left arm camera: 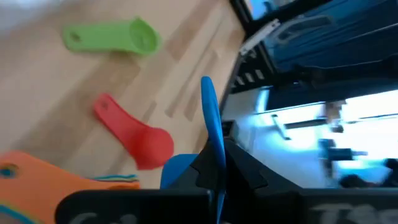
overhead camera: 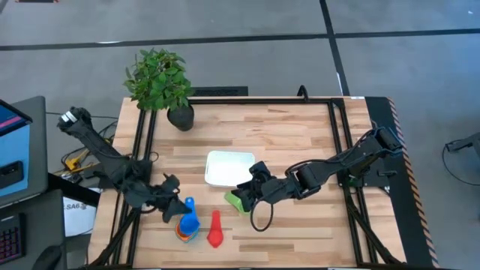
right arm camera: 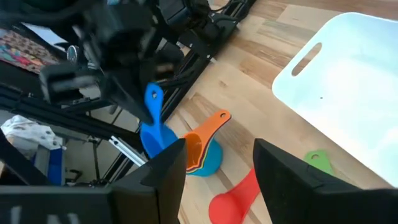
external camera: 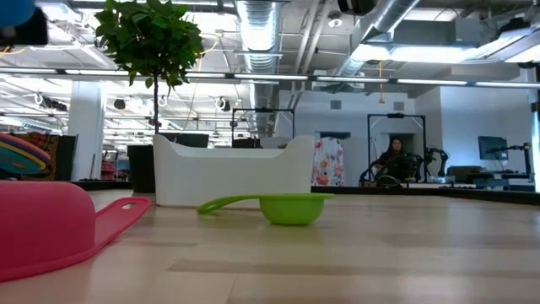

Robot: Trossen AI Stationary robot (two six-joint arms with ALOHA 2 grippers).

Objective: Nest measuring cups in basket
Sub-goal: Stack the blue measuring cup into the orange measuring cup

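Measuring cups remain outside the empty basket [overhead camera: 229, 168] — green cup [overhead camera: 238, 201] and red cup [overhead camera: 215, 231] loose on the table, a stack [right arm camera: 202, 152] partly nested; left hand [overhead camera: 177, 204] pinches the blue cup [overhead camera: 188, 216], right hand [overhead camera: 244, 193] spread, empty.

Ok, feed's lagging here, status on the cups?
Left hand shut on blue cup over stack. Right hand open above green cup. Basket empty; red cup loose.
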